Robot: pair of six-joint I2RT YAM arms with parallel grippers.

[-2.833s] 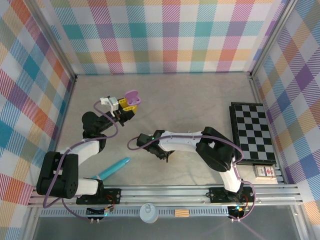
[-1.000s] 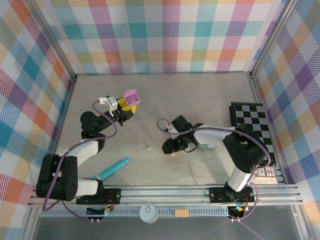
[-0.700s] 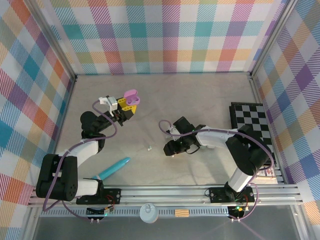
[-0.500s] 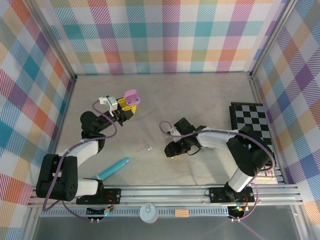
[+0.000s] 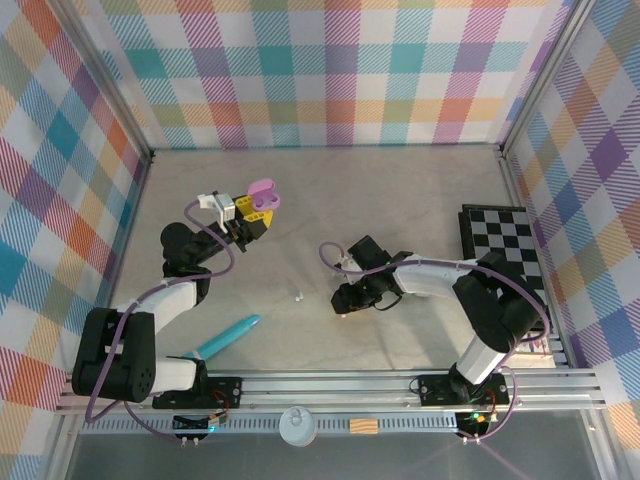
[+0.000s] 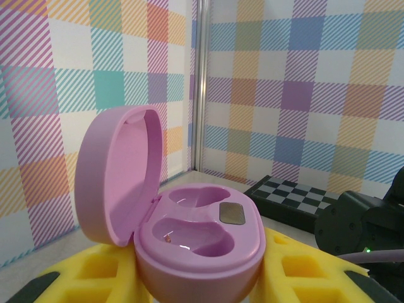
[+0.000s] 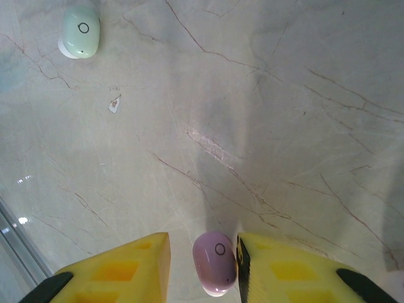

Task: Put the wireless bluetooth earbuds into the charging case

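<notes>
Closest to the arm bases, a long turquoise plastic stick point(image 5: 228, 337) lies slantwise on the pale marbled counter point(image 5: 400, 200). A little farther in, the right gripper point(image 7: 203, 252) is down at the surface, its yellow padded fingers point(image 7: 126, 268) on either side of a small pastel purple plastic earbud point(image 7: 214, 262). That bud lies on the counter, touching one finger, and there's a clear gap to the other. So no squeeze on it, the fingers are released.

Beyond the fingertips, a tiny white fleck point(image 7: 114, 105) sits on the marble. Past that, a mint green plastic earbud point(image 7: 81, 31) lies alone on the counter, well apart from the purple one.

Farther back on the other side, the left gripper point(image 5: 250, 215) is clenched on a glossy purple pebble-shaped charging case point(image 6: 199, 246). The case is held level between the yellow pads. Its lid is hinged open and standing upright, and two moulded wells face up.

Along the right wall lies a black-and-white chequered board point(image 5: 507, 265).
</notes>
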